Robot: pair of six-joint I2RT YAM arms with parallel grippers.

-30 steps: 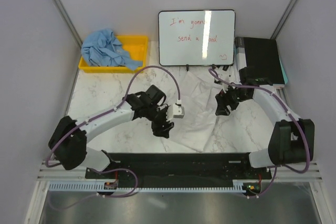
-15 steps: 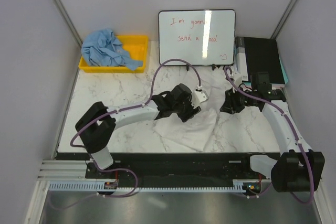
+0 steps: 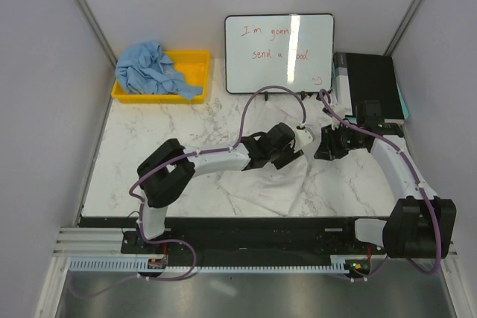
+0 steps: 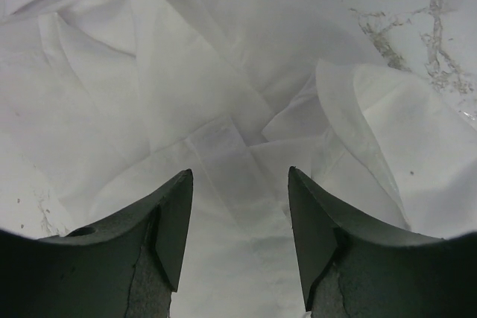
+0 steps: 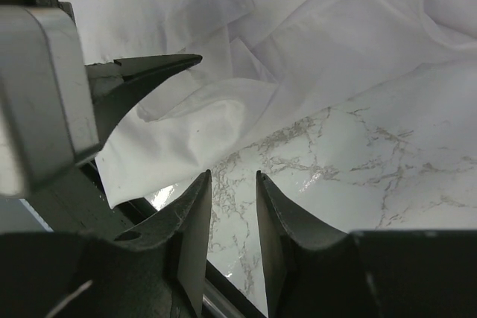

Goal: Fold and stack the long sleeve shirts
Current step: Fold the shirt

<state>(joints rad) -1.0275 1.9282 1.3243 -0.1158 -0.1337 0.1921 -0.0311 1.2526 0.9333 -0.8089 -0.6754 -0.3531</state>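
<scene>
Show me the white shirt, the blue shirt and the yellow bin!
white shirt (image 3: pixel 268 186), top view, its wrinkled near part.
blue shirt (image 3: pixel 147 68), top view, middle of the bunched heap.
bin (image 3: pixel 195 55), top view, its bare back rim.

From above, the left arm and the right arm cover the upper part of the white shirt, a glare stripe washes out part of the red writing on the whiteboard, and the blue shirt hides the left half of the yellow bin.
</scene>
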